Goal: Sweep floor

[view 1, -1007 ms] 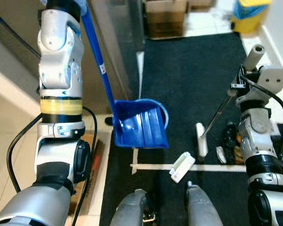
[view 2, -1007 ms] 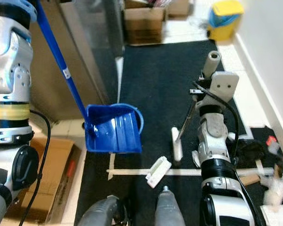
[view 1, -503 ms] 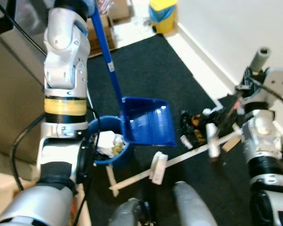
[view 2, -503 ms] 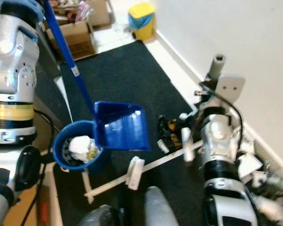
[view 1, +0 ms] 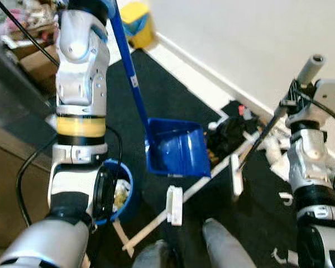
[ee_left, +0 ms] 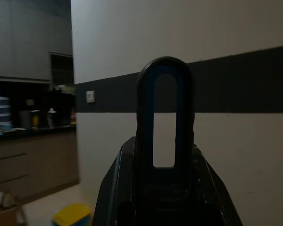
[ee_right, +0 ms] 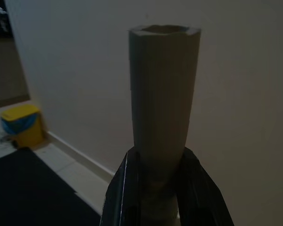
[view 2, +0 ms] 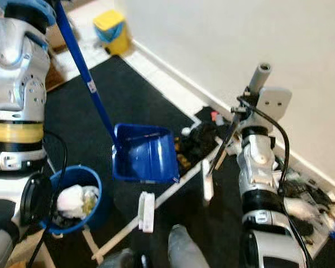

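My left pincer [ee_left: 164,188] is closed around the blue dustpan [view 1: 176,155] handle, pan hanging above the black mat [view 1: 173,106]. My right pincer [ee_right: 160,188] grips the grey broom [view 1: 257,145] handle, its head beside scattered litter [view 2: 198,142].

You have a blue dustpan [view 1: 176,154] above a black mat [view 1: 162,100], with a blue bucket [view 2: 72,198] at near left. Far off sits a yellow bin with a blue liner [view 2: 113,25]; the wall [view 1: 240,39] is white with a dark band.

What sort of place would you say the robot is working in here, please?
Probably a home's kitchen or utility area: a black floor mat along a white wall, a yellow bin, cardboard boxes, and cabinets with a counter in the left wrist view.
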`<state>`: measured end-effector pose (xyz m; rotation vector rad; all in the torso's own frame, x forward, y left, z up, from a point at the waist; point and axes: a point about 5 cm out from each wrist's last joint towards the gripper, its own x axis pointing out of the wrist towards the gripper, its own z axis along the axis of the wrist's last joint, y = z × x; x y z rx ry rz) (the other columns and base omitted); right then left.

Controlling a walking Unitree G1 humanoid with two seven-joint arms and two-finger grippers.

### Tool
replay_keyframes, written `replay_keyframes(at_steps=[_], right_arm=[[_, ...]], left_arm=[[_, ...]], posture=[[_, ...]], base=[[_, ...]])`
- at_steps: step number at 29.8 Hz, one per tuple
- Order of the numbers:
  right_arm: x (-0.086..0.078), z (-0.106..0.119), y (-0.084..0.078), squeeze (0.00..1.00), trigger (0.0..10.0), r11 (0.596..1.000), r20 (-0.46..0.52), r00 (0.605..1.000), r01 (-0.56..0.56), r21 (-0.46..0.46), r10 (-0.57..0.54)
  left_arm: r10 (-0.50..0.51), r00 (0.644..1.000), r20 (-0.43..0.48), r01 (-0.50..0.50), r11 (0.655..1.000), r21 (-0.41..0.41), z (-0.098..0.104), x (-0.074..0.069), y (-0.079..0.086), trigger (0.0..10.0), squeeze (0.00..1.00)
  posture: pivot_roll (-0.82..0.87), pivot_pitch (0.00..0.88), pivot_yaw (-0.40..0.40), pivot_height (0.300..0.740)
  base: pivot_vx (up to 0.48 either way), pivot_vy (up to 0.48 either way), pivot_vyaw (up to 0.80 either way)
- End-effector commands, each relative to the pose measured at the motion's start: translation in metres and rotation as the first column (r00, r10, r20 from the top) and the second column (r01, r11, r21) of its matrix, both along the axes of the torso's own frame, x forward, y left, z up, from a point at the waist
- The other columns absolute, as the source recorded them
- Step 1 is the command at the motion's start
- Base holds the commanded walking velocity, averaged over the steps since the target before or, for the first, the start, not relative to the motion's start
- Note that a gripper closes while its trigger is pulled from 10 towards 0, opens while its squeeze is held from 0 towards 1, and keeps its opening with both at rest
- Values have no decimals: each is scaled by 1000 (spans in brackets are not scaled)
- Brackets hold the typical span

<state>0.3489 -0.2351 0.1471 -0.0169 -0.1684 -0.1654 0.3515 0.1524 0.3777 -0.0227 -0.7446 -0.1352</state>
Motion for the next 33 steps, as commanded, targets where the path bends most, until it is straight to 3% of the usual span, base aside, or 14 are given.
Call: replay_keyframes(at_steps=[1, 33], right_arm=[[0, -1, 3, 0, 10000, 1000, -2, 1000, -10, -6, 10], [0, -3, 5, 0, 10000, 1000, -9, 1000, -18, -8, 18]], left_arm=[[0, 999, 41, 0, 1000, 3, 8, -6, -1, 10000, 0], [22, 999, -25, -22, 1000, -6, -8, 3, 3, 10000, 0]], posture=[[-69, 131, 100, 740], [-69, 139, 97, 740]], base=[[0, 0, -788], [0, 0, -798]])
